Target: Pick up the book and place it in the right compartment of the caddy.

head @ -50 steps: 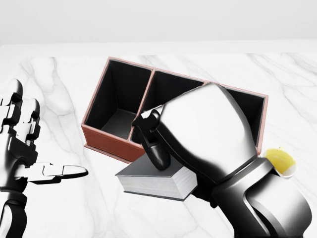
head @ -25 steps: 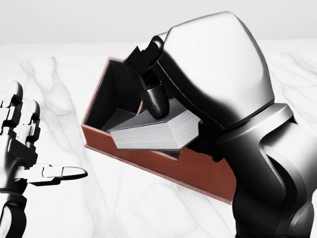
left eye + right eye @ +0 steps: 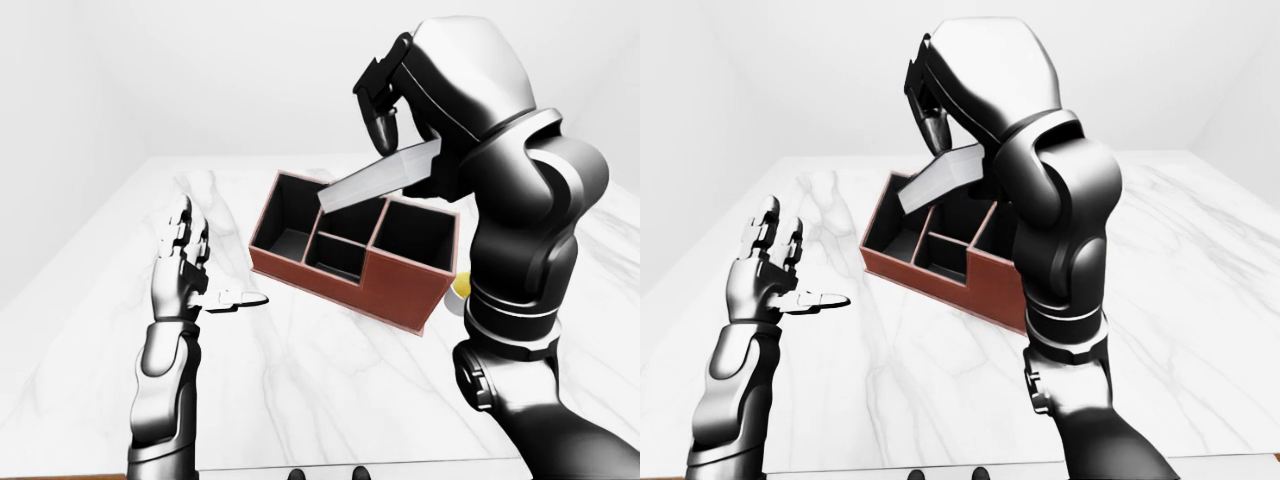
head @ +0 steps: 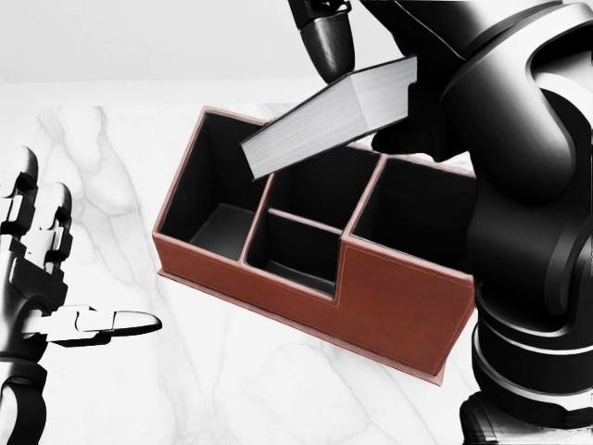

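Held aloft at upper centre of the head view: thick grey hardback book [image 4: 334,113], tilted, clamped in right hand [image 4: 345,57] above reddish-brown leather caddy [image 4: 371,297] on white marble bench [image 4: 232,380]. Probably stiff, weighty; best gripped across covers. Left hand [image 4: 42,278] open, empty.

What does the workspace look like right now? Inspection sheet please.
Surface: white marble table, only partly visible.
Job's things: book held tilted in the air above the caddy; not yet in any compartment.
Clutter: small yellow object just past the caddy's right end, mostly hidden.
Grippers: right hand shut on the book; left hand open, empty, off to the left.
Cables: nothing seen.
Surroundings: plain white walls.
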